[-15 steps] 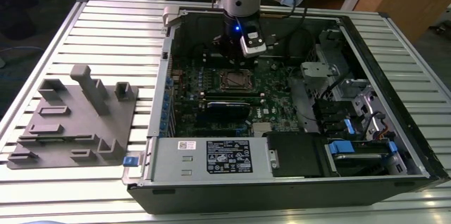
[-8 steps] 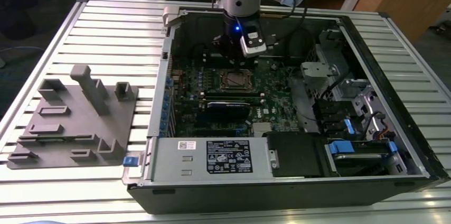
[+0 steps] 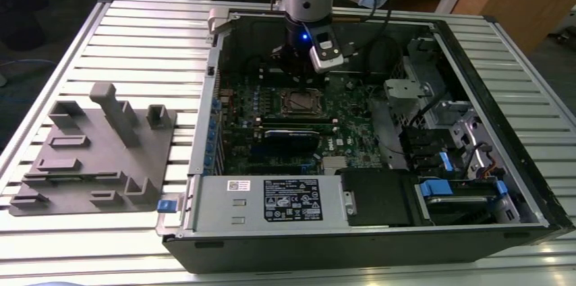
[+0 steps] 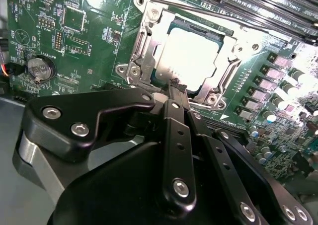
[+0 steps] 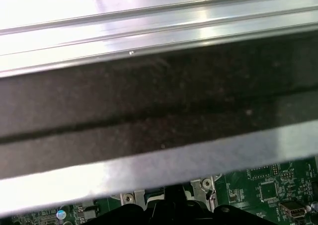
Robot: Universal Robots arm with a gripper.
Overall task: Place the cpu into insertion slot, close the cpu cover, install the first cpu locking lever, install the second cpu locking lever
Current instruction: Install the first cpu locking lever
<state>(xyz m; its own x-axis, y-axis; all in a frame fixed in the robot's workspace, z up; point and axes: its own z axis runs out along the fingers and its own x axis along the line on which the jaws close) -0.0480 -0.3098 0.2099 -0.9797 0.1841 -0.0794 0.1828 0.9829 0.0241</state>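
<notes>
The cpu point(image 4: 191, 51) lies flat in the insertion slot point(image 4: 144, 41), its pale metal top showing through the window of the cpu cover point(image 4: 226, 78), which lies down over it. A thin locking lever point(image 4: 233, 15) runs along one side of the slot. My gripper point(image 4: 174, 85) is shut with nothing in it, and its black fingertips hover at the edge of the slot beside the cover's frame. In the exterior view the gripper point(image 3: 295, 70) hangs inside the open computer case, just behind the insertion slot point(image 3: 297, 102).
The green circuit board point(image 4: 74, 46) carries a coin battery point(image 4: 39, 68) and memory slots point(image 4: 278, 1). A black card with a blue edge point(image 3: 293, 134) lies in front of the slot. A grey fixture block point(image 3: 94, 151) stands on the slatted table at the exterior view's left.
</notes>
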